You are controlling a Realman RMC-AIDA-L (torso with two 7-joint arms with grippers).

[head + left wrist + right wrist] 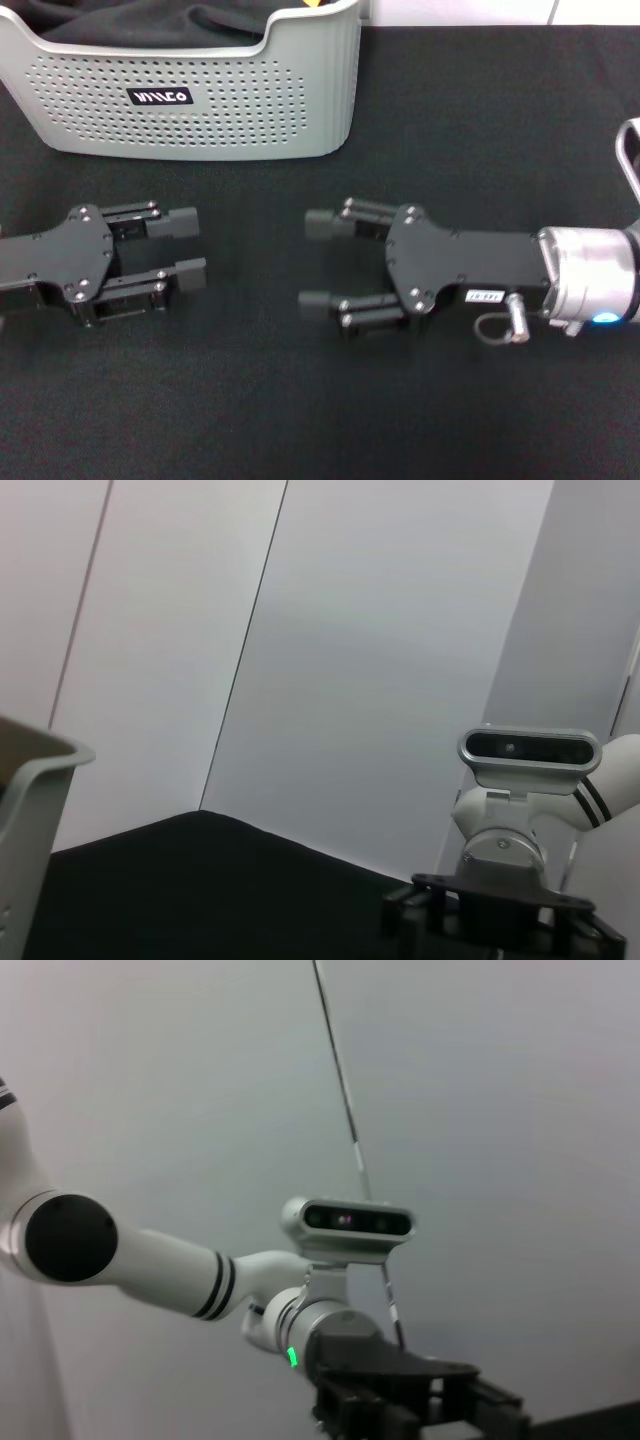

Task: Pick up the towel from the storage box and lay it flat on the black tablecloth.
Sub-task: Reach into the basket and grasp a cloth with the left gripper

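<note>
The light grey storage box (200, 100) with round holes and a black logo plate stands at the back left on the black tablecloth (300, 400). Only a tiny yellow sliver of the towel (314, 3) shows at the box's far rim; the rest is out of view. My left gripper (190, 246) is open and empty, low over the tablecloth in front of the box. My right gripper (315, 261) is open and empty, facing the left one with a gap between them. The box's rim (30, 780) and the tablecloth (200, 890) show in the left wrist view.
A plain dark charcoal cloth (150, 20) lies in the box. The left wrist view shows the right arm's gripper and camera (525, 750) farther off. The right wrist view shows the left arm and its camera (345, 1220). Pale walls stand behind the table.
</note>
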